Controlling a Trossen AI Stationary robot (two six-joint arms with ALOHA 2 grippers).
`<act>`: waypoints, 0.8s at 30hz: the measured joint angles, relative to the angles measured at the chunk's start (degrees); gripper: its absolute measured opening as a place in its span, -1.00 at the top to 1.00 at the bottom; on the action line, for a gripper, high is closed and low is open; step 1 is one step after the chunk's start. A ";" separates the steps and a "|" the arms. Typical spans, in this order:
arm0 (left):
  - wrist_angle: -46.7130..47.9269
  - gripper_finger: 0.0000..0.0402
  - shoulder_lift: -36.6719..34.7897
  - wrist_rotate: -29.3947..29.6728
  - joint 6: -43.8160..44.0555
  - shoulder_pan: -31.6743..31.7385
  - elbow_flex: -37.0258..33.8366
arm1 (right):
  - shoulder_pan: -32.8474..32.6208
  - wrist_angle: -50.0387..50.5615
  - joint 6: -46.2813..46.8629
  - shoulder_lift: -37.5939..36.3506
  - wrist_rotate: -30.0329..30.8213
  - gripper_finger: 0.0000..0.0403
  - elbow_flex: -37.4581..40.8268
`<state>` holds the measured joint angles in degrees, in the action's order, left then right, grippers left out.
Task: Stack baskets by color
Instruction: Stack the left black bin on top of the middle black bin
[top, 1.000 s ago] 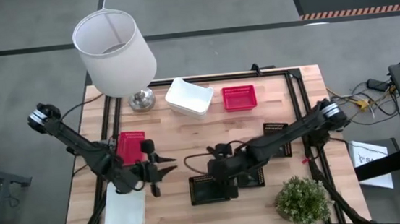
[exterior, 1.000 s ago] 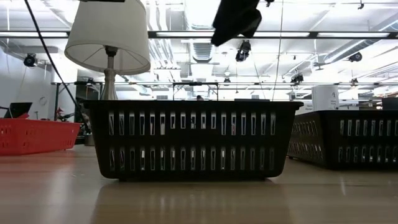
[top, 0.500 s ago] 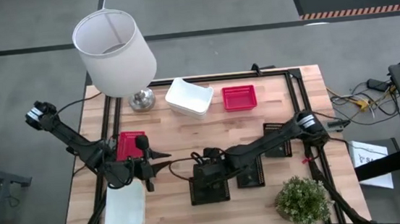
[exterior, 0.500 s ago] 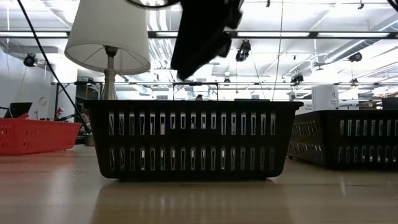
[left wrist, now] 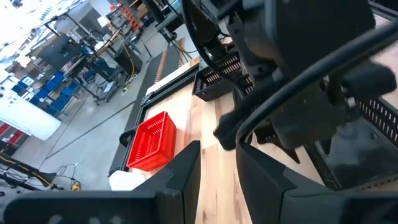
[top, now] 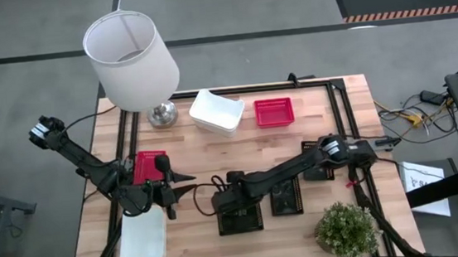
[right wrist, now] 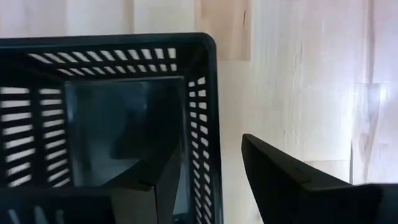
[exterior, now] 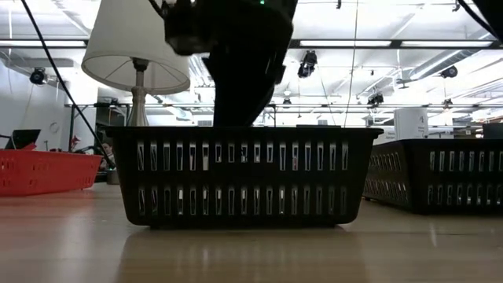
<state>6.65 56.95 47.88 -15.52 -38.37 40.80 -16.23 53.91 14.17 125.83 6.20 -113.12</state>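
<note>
Right gripper [top: 221, 202], fingers spread open, straddling one side wall of the near black mesh-sided plastic basket [top: 241, 217] at the table's near centre, one finger inside, one outside. Left gripper [top: 177, 185] waiting at near left over bare table beside a red mesh basket [top: 145, 167]; fingers parted, apparently empty. Best to lower fully over the wall, then close squarely before lifting.

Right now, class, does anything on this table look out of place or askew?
Yes: a lamp and a potted plant stand among the baskets, unrelated to sorting. The white baskets sit askew, turned against the table's edges.
</note>
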 joint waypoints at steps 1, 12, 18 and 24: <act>-0.01 0.56 0.00 -0.02 0.06 0.00 -0.02 | 0.04 0.02 -0.27 0.42 0.02 0.20 -0.04; -0.12 0.56 0.00 -0.21 1.69 0.00 -0.24 | 0.48 -0.28 -4.64 0.52 -0.15 0.87 0.15; -0.15 0.56 0.07 -0.20 3.18 -0.01 -0.24 | 0.63 0.07 -2.86 -0.01 -0.67 0.94 0.14; -0.38 0.56 0.07 0.26 4.71 0.00 -0.24 | 1.69 2.76 4.46 -1.55 -3.70 0.95 -2.42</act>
<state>6.27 57.01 48.14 -10.81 -38.37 40.56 -14.54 56.67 18.63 124.28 2.49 -115.54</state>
